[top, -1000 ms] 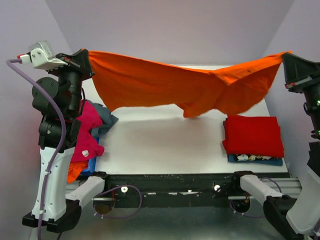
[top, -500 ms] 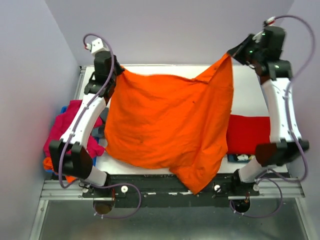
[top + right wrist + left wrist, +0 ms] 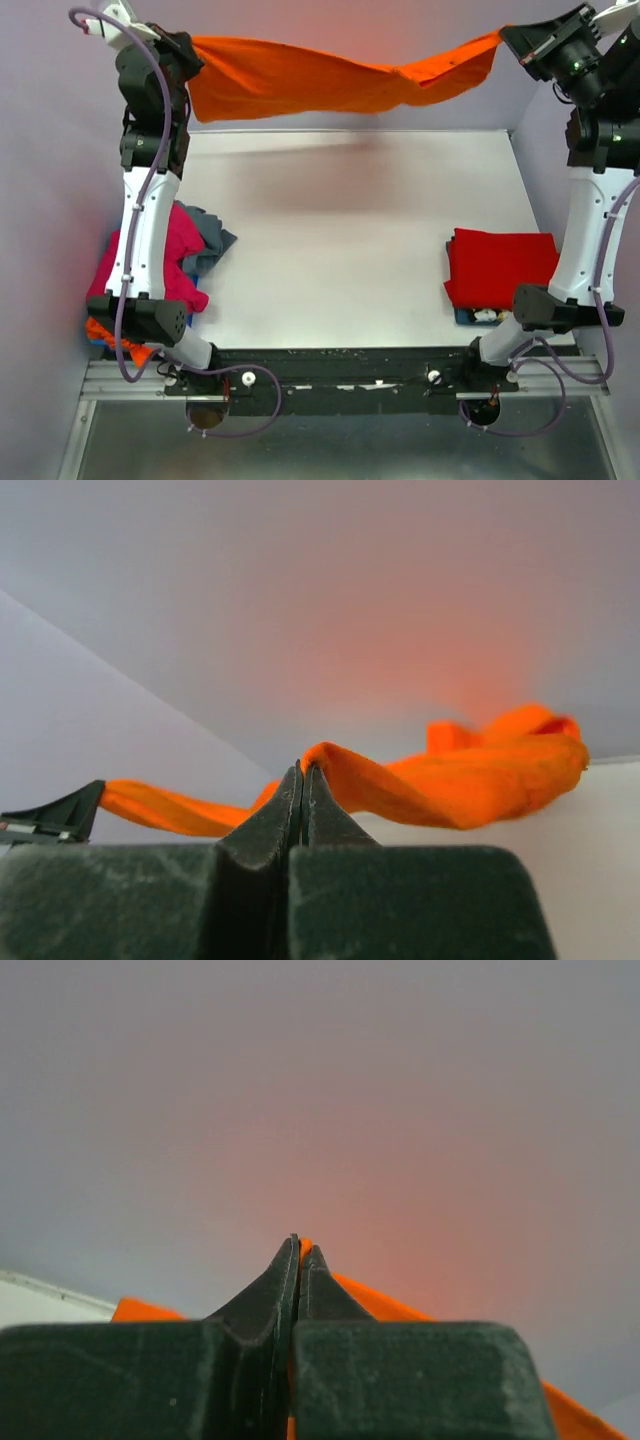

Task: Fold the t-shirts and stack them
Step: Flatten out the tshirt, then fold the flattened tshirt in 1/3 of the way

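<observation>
The bright orange t-shirt hangs stretched in the air across the far side of the table, held by a corner at each end. My left gripper is shut on its left corner; orange cloth shows between the fingers in the left wrist view. My right gripper is shut on its right corner, and the shirt trails away in the right wrist view. A folded red t-shirt lies on a folded blue one at the right. Magenta pink, grey-blue and orange shirts are heaped at the left edge.
The white table top lies below the hanging shirt. Purple walls close in on the back and both sides. A black rail with the arm bases runs along the near edge.
Both arms have swung back, carrying the orange shirt off the table front. It went from hanging over the table to stretched high along the back wall.
</observation>
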Available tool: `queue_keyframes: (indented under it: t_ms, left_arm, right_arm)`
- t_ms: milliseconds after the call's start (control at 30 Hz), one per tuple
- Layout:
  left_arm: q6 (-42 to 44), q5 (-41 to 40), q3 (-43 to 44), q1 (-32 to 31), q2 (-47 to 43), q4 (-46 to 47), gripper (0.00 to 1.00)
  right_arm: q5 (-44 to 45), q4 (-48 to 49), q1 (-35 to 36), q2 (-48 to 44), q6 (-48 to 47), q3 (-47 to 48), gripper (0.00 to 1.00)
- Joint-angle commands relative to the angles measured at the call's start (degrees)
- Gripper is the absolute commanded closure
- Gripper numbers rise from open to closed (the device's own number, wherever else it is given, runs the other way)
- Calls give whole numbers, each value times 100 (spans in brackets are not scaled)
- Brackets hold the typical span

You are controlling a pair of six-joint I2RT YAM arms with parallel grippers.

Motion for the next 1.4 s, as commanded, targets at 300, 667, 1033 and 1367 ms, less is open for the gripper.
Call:
queue_keyframes:
  t_ms: [300, 667, 1033, 1367]
  left_arm:
    - [-848, 506, -6092, 55, -1288, 2855, 100]
    - [-1604, 866, -9203, 29, -2306, 3673, 100]
    - [-1385, 314, -9558, 29, -3855, 2505, 100]
    - [-1403, 94, -9031, 29, -3047, 2346, 100]
  right_arm:
    - [-473, 1487, -50, -1926, 352, -6267, 99]
    - [344, 1164, -50, -4413, 80, -9682, 99]
    - [573, 1100, -50, -4795, -342, -9975, 99]
    - [705, 1391, 319, -2194, -245, -8139, 99]
